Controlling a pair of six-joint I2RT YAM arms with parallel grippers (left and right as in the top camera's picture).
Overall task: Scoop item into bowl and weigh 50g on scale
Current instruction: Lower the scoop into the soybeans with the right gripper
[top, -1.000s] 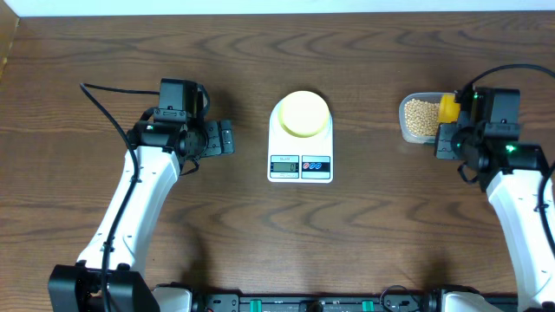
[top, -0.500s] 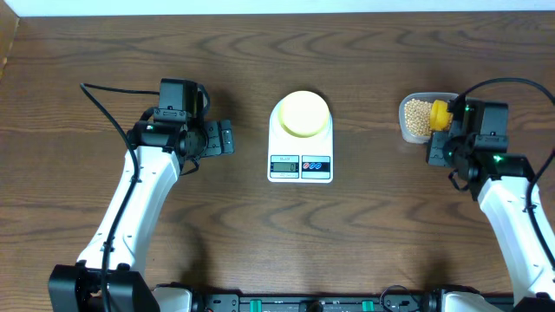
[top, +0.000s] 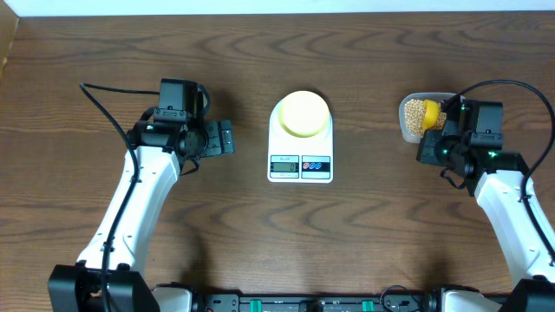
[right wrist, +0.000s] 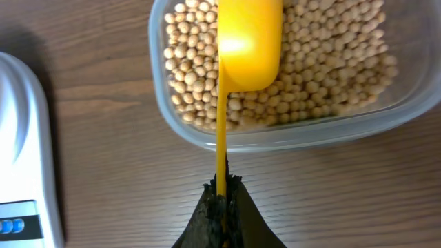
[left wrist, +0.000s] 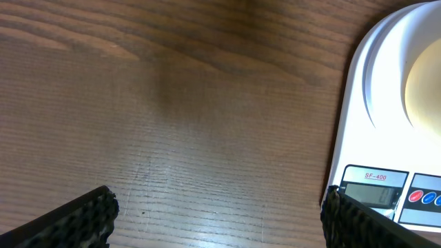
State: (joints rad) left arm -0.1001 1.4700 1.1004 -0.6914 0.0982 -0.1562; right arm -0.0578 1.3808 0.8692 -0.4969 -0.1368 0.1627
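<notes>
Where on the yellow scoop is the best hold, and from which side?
Probably the scoop by the free end of its thin handle, coming from outside the tub in line with it, as the right hand does: the handle is narrow and straight, while the cup sits over the beans.

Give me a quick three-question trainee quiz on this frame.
1. True or false: the bowl sits on the scale.
2. Which arm holds the scoop? A left, B right.
3. Fill in: the beans lie in a clear ___.
Key: 1 true. 2 B, the right end effector is shut on its handle. 3 tub.
</notes>
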